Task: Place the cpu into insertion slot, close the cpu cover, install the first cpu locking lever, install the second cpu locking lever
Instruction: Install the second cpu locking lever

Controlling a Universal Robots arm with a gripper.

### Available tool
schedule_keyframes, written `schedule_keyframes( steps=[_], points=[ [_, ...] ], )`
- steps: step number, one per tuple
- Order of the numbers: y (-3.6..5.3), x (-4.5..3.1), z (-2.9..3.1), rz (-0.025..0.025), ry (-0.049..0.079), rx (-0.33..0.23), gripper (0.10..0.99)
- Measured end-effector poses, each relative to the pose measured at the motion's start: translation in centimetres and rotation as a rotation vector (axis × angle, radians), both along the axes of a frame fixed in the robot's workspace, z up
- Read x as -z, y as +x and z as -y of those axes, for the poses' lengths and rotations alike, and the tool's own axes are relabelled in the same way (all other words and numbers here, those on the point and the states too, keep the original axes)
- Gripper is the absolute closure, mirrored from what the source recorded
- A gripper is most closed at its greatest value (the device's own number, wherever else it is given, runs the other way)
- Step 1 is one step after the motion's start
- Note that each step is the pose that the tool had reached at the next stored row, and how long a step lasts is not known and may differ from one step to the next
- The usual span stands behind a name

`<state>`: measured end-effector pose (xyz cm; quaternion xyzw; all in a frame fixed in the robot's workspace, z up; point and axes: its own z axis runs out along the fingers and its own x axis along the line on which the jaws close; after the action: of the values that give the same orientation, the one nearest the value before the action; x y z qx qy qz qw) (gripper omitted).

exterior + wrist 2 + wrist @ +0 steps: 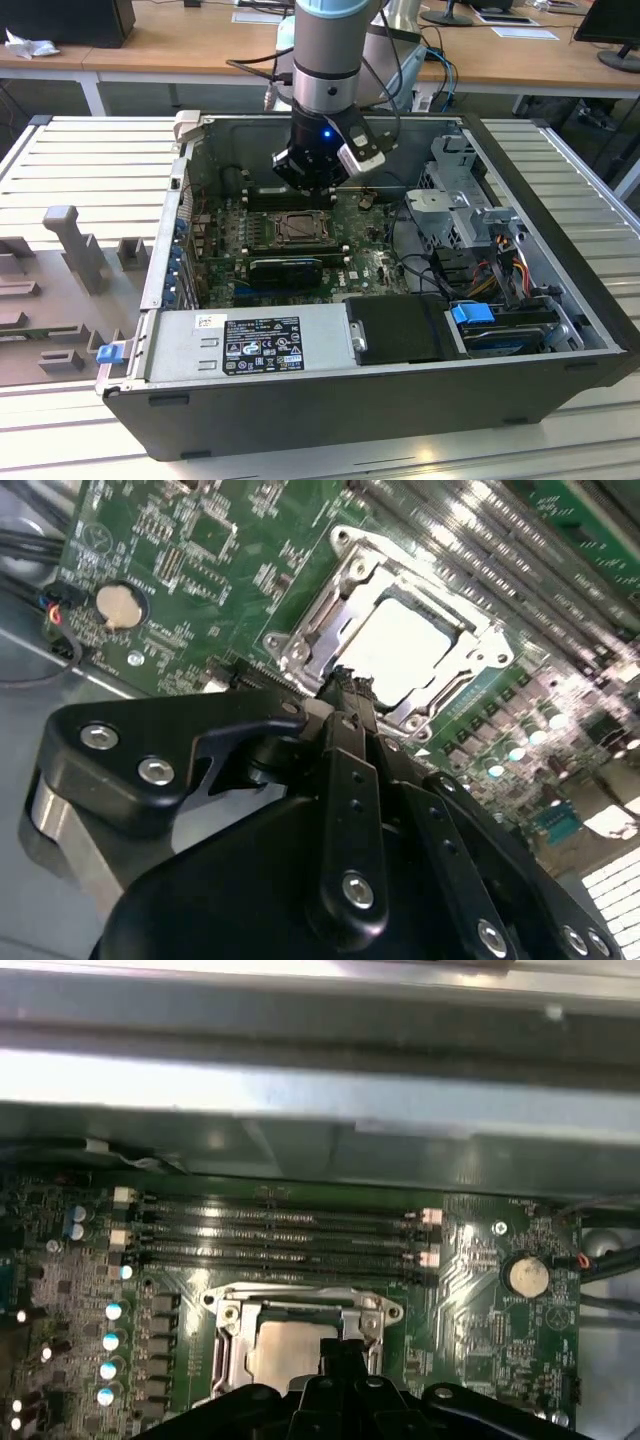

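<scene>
Inside the open computer case, the insertion slot (300,228) sits on the green board in the exterior view. The cpu (405,645) lies in the slot, and its silver top shows through the window of the cpu cover (318,610). The cover lies flat over the socket. My gripper (345,683) hovers just above the socket's near edge with its black fingers drawn together and nothing between them. In the first wrist view, the gripper (340,1348) overlaps the edge of the cpu (285,1352), with the cover frame (232,1345) beside it. In the exterior view, the gripper (316,186) hangs just behind the slot.
Long black memory slots (280,1230) run just beyond the socket. A coin battery (527,1275) lies on the board to one side. A black card (285,270), the power supply (250,345), a drive cage (460,200) and loose cables (480,270) crowd the case.
</scene>
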<state>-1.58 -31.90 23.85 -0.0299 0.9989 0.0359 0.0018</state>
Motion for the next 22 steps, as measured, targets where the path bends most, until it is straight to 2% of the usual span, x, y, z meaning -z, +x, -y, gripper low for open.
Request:
schedule_keyframes(
  steps=[2,5,6,7,9,18,19,22],
  points=[
    [0.00,0.01,0.74,0.0000,0.000,0.000,0.980],
    [0.00,0.00,2.31,0.0000,0.000,0.000,0.980],
    [0.00,0.00,2.55,0.0000,0.000,0.000,0.980],
    [0.00,-0.14,2.71,-0.0001,0.000,0.000,0.980],
    [0.00,-0.91,2.77,0.0000,0.000,0.000,0.980],
    [0.00,-0.89,3.90,0.0000,0.000,0.000,0.980],
    [0.00,-0.89,4.20,0.0000,0.000,0.000,0.980],
    [0.00,-1.11,4.31,0.0000,0.000,0.000,0.980]
  ],
)
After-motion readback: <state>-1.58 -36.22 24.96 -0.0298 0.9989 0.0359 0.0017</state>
